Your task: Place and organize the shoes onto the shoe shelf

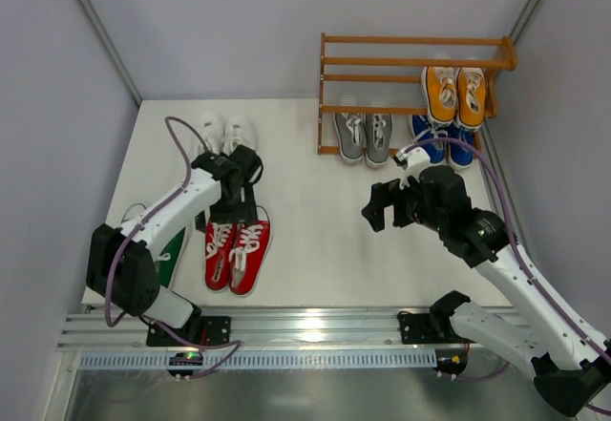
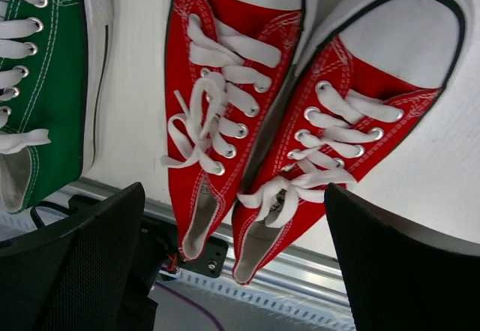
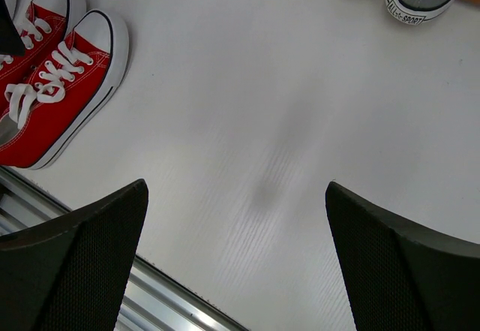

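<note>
Pickup step: L gripper [image 1: 235, 209] released wide above red pair [image 1: 237, 252] lower left, R gripper [image 1: 387, 206] released mid-right; next needs descent, pinch, carry to shoe shelf [image 1: 410, 61].

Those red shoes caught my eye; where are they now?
In the top view the red shoes lie on the table's near left, right beneath the open left gripper, with a green shoe to their left.

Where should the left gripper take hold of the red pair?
Probably across the red pair at the heel collars, coming straight down from above. The shoes lie flat, side by side, heels toward the rail, and the open left gripper hangs with a finger either side of those heel ends.
</note>
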You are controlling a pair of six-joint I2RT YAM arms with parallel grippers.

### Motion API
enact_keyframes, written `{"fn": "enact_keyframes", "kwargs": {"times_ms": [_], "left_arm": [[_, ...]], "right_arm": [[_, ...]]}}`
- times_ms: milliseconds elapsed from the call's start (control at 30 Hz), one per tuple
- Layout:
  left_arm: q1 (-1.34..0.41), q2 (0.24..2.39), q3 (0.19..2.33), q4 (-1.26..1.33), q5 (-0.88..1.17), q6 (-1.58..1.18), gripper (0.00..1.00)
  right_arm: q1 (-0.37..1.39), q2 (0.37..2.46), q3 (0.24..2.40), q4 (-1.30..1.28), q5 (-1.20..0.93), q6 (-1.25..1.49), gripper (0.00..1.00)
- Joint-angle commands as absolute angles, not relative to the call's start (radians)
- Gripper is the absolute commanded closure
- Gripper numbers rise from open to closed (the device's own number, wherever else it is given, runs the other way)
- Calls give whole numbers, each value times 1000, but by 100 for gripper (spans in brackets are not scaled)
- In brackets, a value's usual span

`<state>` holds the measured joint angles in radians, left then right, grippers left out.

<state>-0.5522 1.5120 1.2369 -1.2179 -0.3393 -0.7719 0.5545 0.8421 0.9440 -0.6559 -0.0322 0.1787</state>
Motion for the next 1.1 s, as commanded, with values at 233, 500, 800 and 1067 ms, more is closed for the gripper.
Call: {"fn": "enact_keyframes", "kwargs": {"times_ms": [233,500,800,1067], "left_arm": [[-439,1586,1075,-1226,-13,-492,0],[-440,1655,1034,-1128,80,-379,8],[-446,1769,1090,-1114,221,-311,100],[-682,1635,1374,-1001,324,-566,100]], "right_arm": [[560,862,948,-644,-20,187,0],[560,885,951,-640,-9,204,0],[560,900,974,-644,-5,203,0],[560,899,1009,-692,126,183,0]]}}
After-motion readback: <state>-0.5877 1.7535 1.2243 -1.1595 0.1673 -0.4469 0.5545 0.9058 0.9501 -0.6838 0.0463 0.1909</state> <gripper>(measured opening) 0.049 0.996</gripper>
